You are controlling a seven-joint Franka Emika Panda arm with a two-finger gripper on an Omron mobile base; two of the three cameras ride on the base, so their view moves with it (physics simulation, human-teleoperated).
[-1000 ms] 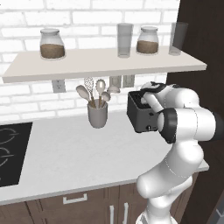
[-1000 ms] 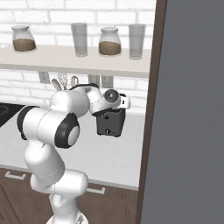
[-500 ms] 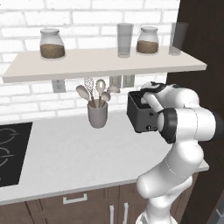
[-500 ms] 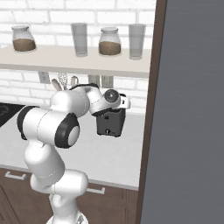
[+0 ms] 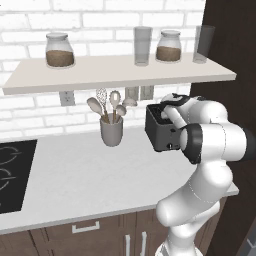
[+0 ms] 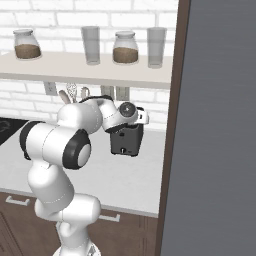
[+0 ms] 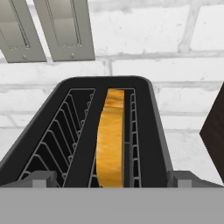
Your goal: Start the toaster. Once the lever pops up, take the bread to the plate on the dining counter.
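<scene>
The dark toaster [image 5: 161,134] stands on the pale worktop against the brick wall, also seen in the right base view [image 6: 127,141]. From the hand view I look down into its two slots [image 7: 153,131]. The bread [image 7: 110,140], a yellow-brown slice, stands on edge in the right slot; the left slot holds nothing. My gripper [image 7: 111,180] hovers just above the toaster's near end, open, with its fingertips [image 7: 40,178] spread narrower than the toaster body. In the left base view the gripper [image 5: 167,114] sits over the toaster's top. The plate and the dining counter are out of view.
A grey utensil cup [image 5: 111,131] stands left of the toaster. A shelf [image 5: 120,72] with jars and glasses hangs overhead. A black hob [image 5: 12,175] lies at the far left. A tall dark panel [image 6: 215,125] rises right of the toaster. Wall outlets [image 7: 65,26] sit behind it.
</scene>
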